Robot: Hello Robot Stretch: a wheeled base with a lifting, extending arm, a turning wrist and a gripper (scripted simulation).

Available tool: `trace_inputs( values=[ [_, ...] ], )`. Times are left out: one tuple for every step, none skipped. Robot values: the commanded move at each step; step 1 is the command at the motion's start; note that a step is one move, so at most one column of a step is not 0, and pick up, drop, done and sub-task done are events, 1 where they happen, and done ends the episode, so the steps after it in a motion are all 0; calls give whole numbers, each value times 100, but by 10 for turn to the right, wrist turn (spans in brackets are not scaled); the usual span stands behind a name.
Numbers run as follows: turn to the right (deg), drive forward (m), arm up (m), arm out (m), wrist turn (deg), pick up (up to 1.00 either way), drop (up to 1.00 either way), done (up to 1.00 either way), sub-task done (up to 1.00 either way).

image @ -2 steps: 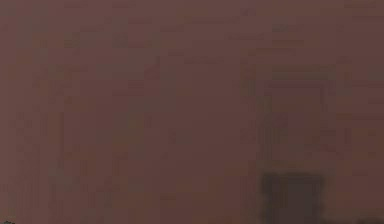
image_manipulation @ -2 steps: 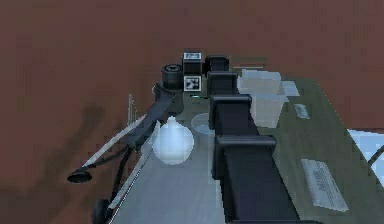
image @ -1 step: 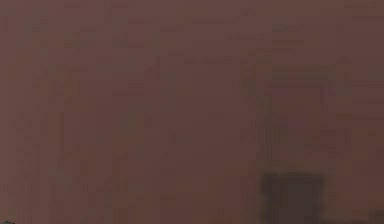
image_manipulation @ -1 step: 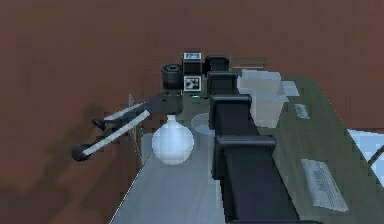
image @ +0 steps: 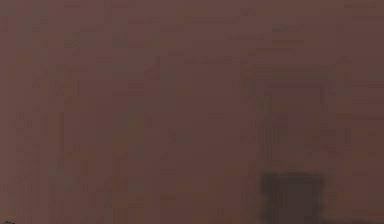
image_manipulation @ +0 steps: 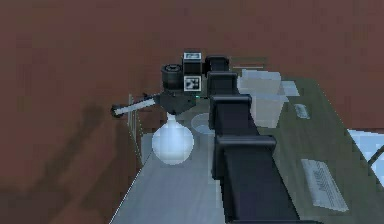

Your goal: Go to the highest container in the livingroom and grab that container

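Observation:
A white round-bellied vessel with a narrow neck (image_manipulation: 172, 141) stands on the grey tabletop (image_manipulation: 178, 196) in the arm side view, near the table's left edge. My dark arm (image_manipulation: 240, 160) reaches up across the table to two white marker squares. Left of them the gripper (image_manipulation: 123, 107) stretches its thin fingers past the table's edge, just above the vessel's neck. I cannot tell whether the gripper holds anything, or whether it touches the vessel.
A clear boxy container (image_manipulation: 262, 96) stands farther out on the table, right of the arm. Papers (image_manipulation: 324, 186) lie on the table's right part. A dark red-brown wall (image_manipulation: 70, 60) rises behind the table and also shows ahead as a wall (image: 150, 100).

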Motion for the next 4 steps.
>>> trace_inputs(
  values=[
    [0,0,0,0,330,0,0,0,0],
    [0,0,-28,0,0,0,0,0,0],
    [0,0,0,0,0,100,0,0,0],
    [0,0,10,0,0,0,0,0,0]
  ],
)
